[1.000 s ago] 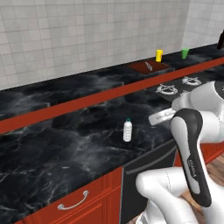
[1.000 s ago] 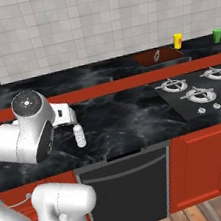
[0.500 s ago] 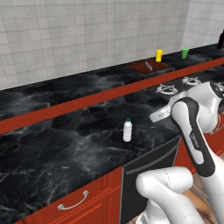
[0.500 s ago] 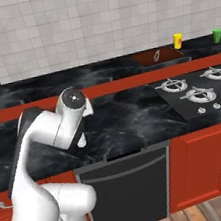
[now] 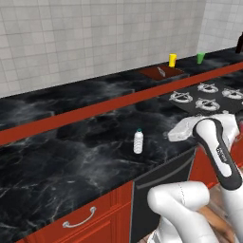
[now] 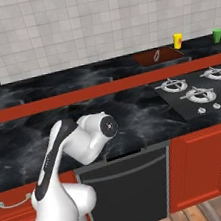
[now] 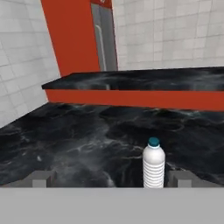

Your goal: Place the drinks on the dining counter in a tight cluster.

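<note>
Here, in the left base view, a lower black-marble worktop [image 5: 71, 161] with red drawers runs below a raised dining counter [image 5: 71, 102] and tiled wall; a small white water bottle [image 5: 138, 141] stands upright on the worktop, left of the arm's hand. In the right base view, a gas hob [image 6: 200, 90] sits right (yellow and green cups behind). In the hand view, the gripper [image 7: 113, 179] gapes wide, empty, the bottle ahead of its fingertips [image 7: 41, 179], nearer the right one.
</note>
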Controlling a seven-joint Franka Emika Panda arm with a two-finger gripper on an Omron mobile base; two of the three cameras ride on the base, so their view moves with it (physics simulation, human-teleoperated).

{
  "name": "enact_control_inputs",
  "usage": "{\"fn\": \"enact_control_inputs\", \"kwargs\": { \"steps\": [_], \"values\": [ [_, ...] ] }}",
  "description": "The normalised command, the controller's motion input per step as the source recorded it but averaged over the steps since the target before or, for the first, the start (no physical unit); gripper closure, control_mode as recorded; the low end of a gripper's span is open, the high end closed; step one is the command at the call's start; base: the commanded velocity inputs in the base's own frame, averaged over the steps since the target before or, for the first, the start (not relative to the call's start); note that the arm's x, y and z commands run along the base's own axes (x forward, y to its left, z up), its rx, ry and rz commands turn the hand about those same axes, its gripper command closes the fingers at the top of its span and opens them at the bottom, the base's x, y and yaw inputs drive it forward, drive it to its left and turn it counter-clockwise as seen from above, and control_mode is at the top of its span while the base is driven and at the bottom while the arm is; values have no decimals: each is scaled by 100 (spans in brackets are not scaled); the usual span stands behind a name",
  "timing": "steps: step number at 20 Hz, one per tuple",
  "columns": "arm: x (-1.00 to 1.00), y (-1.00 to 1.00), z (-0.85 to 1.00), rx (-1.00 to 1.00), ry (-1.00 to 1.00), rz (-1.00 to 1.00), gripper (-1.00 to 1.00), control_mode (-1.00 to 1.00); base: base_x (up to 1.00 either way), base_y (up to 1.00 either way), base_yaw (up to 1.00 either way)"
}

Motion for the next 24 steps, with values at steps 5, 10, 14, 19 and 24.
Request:
{"fn": "enact_control_inputs", "kwargs": {
  "steps": [5, 10, 14, 19, 24],
  "values": [
    [0, -5, 1, 4, -8, 31, -100, -100, 0, 0, 0],
    [13, 0, 0, 0, -1, 26, -100, -100, 0, 0, 0],
    [26, -1, -17, 0, 0, 16, -100, -100, 0, 0, 0],
    [8, 0, -35, -1, -6, 0, -100, -100, 0, 0, 0],
    [0, 0, -55, 0, -4, 0, -100, -100, 0, 0, 0]
  ]
}}
